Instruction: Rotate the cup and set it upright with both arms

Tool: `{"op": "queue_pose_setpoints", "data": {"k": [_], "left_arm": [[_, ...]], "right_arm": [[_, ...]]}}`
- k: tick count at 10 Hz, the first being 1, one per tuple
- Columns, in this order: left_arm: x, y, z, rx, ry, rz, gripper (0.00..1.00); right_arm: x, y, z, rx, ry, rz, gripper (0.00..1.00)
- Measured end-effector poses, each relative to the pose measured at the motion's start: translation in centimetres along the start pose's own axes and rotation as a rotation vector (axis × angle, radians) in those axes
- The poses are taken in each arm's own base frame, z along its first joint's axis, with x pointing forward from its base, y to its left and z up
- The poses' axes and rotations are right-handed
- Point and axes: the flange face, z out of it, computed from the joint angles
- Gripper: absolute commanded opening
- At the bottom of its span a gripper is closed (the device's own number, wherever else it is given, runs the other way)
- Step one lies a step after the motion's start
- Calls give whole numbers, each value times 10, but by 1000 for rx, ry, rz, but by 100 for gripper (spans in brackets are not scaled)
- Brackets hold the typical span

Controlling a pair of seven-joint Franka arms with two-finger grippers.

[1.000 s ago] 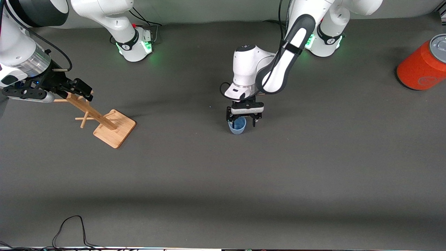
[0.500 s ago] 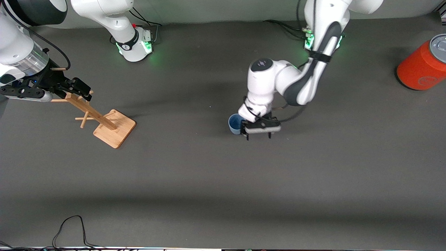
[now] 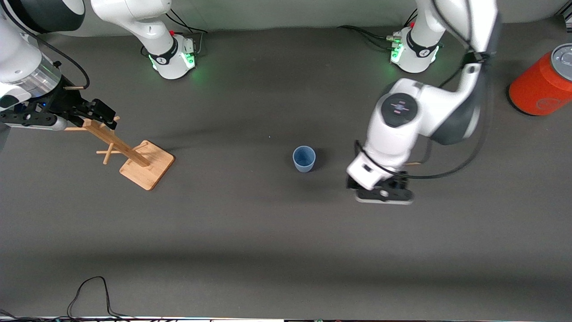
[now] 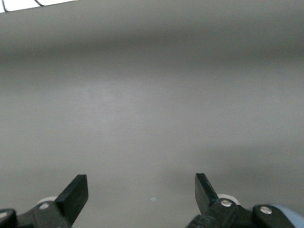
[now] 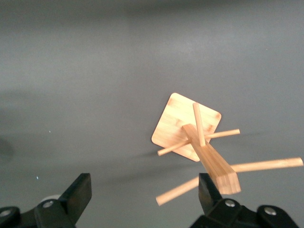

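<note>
Over bare mat beside the cup [image 3: 304, 158], toward the left arm's end, the left gripper [image 4: 141, 192] is hanging with fingers spread and nothing between them. Open table is lying all around it. Standing upright, mouth up, the light-blue cup is untouched mid-table. Above the wooden rack [image 3: 134, 156], the right gripper [image 5: 145, 192] is waiting, fingers parted.

A: What stands at the right arm's end of the table [image 3: 268, 232]?
B: A wooden peg rack [image 3: 129, 154] on a square base.
A: And at the left arm's end?
B: An orange-red can [image 3: 538, 87], upright; a black cable [image 3: 91, 293] loops along the nearest edge.
</note>
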Motion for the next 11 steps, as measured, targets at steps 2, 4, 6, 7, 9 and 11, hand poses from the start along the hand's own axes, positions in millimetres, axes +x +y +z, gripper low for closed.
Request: {"op": "queue_pose_setpoints", "data": {"k": [2, 4, 6, 7, 9, 11], "left_arm": [[8, -78, -27, -16, -48, 39, 100], [-2, -141, -64, -22, -74, 17, 100], [-32, -181, -86, -18, -85, -26, 100], [-54, -197, -89, -16, -98, -41, 100], [-86, -213, -102, -5, -103, -63, 100], [-98, -239, -114, -8, -98, -108, 100]], "right_arm": [[10, 3, -4, -4, -19, -9, 100], [17, 4, -4, -5, -19, -10, 100], [20, 4, -2, -7, -23, -9, 100], [21, 4, -2, -7, -24, -8, 100], [21, 4, 0, -7, -26, -8, 100], [24, 4, 6, -10, -37, -7, 100]]}}
